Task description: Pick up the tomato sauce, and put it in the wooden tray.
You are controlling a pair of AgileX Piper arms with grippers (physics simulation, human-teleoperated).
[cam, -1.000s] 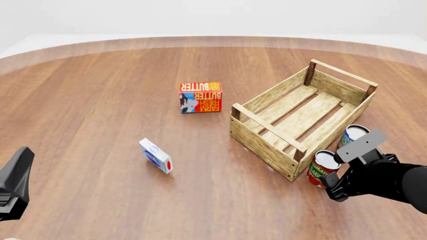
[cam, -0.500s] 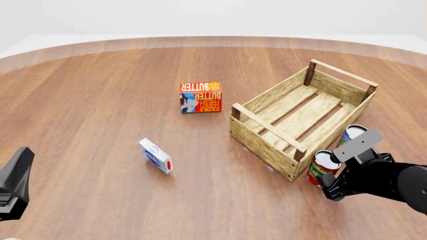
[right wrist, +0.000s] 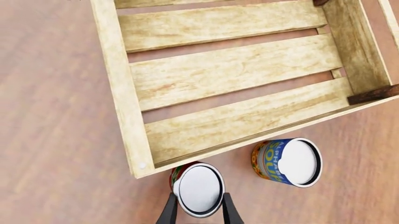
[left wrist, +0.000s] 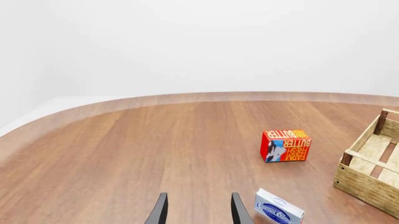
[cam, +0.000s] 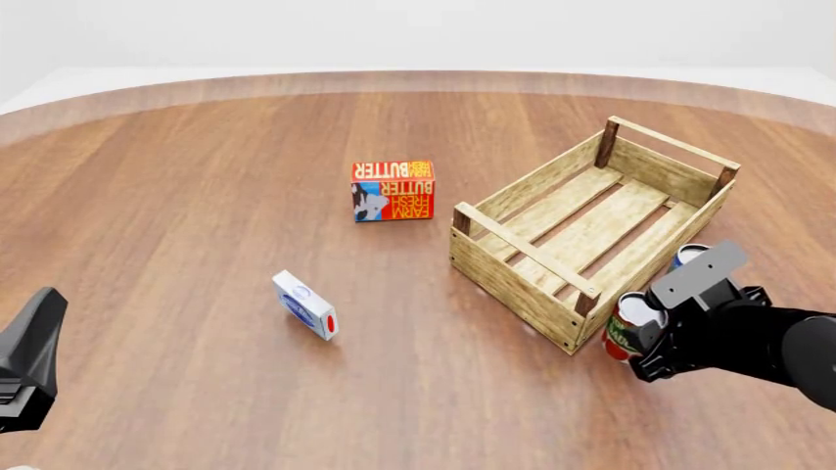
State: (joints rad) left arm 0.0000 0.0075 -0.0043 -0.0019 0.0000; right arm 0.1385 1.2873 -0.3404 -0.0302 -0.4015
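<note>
Wooden tray (right wrist: 121, 88) and soup can (right wrist: 287, 161) flank tomato sauce (right wrist: 197, 187).

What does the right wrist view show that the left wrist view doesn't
Only the right wrist view shows the tomato sauce gripped between the right gripper fingers, and the soup can beside it, both just outside the crate. Only the left wrist view shows the butter box, the small white and blue box and the open left gripper. Both show the wooden tray, though the left wrist view catches just one end.
</note>
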